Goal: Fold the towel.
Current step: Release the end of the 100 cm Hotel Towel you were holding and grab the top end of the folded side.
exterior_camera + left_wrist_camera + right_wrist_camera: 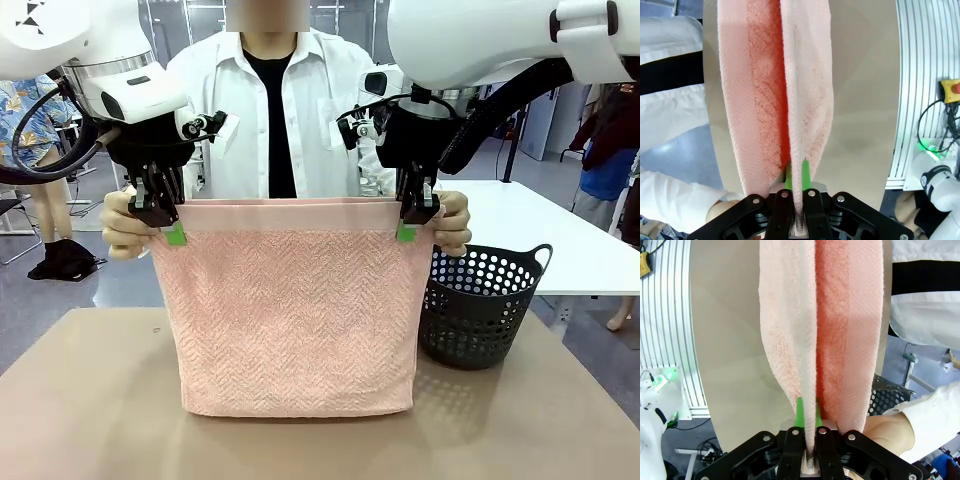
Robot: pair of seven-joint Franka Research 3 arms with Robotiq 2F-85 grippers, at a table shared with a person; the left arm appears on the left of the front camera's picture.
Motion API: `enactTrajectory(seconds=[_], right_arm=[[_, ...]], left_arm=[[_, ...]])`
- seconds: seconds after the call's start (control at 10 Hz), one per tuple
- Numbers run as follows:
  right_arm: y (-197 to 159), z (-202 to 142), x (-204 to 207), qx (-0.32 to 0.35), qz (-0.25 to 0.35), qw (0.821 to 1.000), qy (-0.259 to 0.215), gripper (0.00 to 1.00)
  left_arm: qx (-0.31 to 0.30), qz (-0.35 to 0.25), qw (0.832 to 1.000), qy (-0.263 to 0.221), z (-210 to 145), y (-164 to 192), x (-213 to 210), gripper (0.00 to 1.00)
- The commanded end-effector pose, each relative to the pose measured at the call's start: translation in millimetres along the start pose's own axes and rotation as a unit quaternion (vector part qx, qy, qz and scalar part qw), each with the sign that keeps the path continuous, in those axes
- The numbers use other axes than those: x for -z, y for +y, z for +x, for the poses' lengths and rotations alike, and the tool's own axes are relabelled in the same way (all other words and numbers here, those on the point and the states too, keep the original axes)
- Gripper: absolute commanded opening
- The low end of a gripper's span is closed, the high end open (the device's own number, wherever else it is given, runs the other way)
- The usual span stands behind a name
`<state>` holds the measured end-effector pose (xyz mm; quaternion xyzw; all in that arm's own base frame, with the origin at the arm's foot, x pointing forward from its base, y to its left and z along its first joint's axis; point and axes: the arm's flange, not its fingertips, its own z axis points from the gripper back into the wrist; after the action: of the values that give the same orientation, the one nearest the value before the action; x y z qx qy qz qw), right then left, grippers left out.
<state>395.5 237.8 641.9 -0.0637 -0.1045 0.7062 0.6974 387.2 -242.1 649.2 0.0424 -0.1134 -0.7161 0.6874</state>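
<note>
Counter: tan. Towel hangs doubled above it, plain band along top, lower fold reaching counter. Basket on counter, just beside towel's right side, partly behind it. Left gripper clenched on towel's top left corner. Right gripper clenched on top right corner. Towel drops straight below both. Wrist views: near layer pinched between green pads, far layer on person's side. Person's hand at left corner just outside left gripper; other hand likewise at right.

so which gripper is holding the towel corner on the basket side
The right gripper: it pinches the top towel corner nearest the dark basket; the left gripper holds the other corner.
</note>
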Motion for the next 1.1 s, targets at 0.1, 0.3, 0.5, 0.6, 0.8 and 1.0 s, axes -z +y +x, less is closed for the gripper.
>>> enactTrajectory(seconds=[0.1, 0.3, 0.5, 0.6, 0.8, 1.0], right_arm=[[0.0, -0.9, 0.9, -0.001, 0.000, 1.000, 0.002, 0.00], [0.0, -0.9, 0.9, -0.001, 0.000, 1.000, 0.002, 0.00], [0.0, -0.9, 0.9, -0.001, 0.000, 1.000, 0.002, 0.00], [0.0, -0.9, 0.9, -0.001, 0.000, 1.000, 0.002, 0.00], [0.0, -0.9, 0.9, -0.001, 0.000, 1.000, 0.002, 0.00], [0.0, -0.1, 0.0, 0.000, 0.000, 1.000, 0.000, 0.03]], left_arm=[[0.000, 0.002, 1.000, -0.001, -0.2, 0.6, -1.9, 0.00], [0.000, 0.002, 1.000, -0.001, -0.2, 0.6, -1.9, 0.00], [0.000, 0.002, 1.000, -0.001, -0.2, 0.6, -1.9, 0.00], [0.000, 0.002, 1.000, -0.001, -0.2, 0.6, -1.9, 0.00], [0.000, 0.002, 1.000, -0.001, -0.2, 0.6, -1.9, 0.00], [0.000, 0.000, 1.000, 0.000, 0.0, 0.0, 0.0, 0.34]])
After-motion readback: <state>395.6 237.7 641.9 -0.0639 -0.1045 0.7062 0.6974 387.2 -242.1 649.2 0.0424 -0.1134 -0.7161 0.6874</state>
